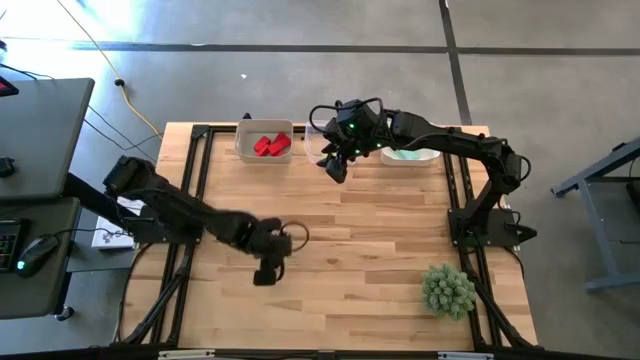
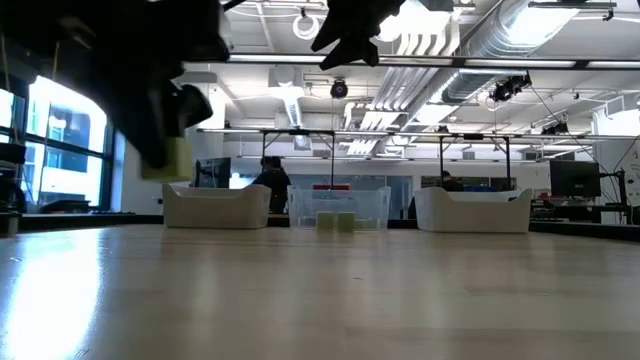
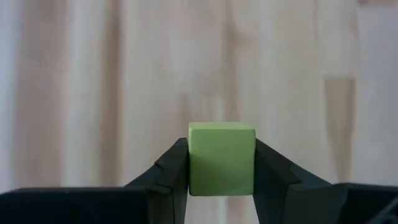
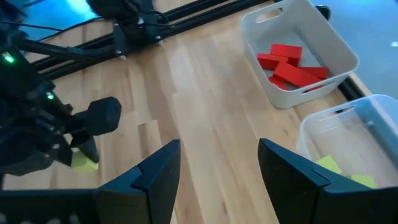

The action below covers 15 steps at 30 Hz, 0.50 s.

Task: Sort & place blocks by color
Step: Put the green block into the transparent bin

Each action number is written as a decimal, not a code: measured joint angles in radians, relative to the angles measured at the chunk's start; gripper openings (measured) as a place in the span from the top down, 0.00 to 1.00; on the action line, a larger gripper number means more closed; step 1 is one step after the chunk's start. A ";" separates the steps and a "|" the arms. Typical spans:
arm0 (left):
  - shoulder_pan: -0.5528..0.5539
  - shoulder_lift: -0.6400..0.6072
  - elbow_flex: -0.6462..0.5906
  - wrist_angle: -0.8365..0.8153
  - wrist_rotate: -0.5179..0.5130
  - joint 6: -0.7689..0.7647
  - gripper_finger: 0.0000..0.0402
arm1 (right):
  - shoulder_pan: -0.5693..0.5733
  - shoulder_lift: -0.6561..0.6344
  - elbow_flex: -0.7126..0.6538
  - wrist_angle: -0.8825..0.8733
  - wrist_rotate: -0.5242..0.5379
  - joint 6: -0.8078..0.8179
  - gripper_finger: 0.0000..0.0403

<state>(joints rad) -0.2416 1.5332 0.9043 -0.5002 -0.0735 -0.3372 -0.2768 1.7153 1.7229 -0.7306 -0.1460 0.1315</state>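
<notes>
The left gripper (image 3: 221, 163) hung above the middle of the wooden table (image 1: 380, 240), its fingers (image 3: 171, 171) pinching a yellow-green block (image 3: 222, 158) clear of the surface. The right gripper (image 4: 219, 163) waited toward twelve o'clock over the clear bin (image 4: 354, 140), fingers spread and holding nothing. Red blocks (image 4: 289, 65) lay in the white bin (image 4: 339, 46) at about eleven o'clock, and more yellow-green ones (image 4: 339, 169) in the clear bin.

One camera looks straight down, one peeks flat across the table (image 1: 380, 230) top (both see the bins), two ride the wrists
</notes>
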 joint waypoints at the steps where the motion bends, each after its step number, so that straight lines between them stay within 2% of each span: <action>1: 0.021 -0.011 0.001 0.001 -0.005 0.019 0.74 | -0.001 0.000 0.000 -0.001 0.017 0.000 0.50; 10: 0.246 -0.104 0.000 0.020 -0.052 0.177 0.74 | -0.023 0.000 0.000 -0.007 0.146 0.000 0.50; 15: 0.400 -0.129 0.000 0.095 -0.054 0.245 0.74 | -0.059 0.000 0.000 -0.003 0.223 0.000 0.50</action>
<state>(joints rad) 0.1584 1.4040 0.9047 -0.4049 -0.1278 -0.0927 -0.3355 1.7153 1.7229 -0.7335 0.0766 0.1311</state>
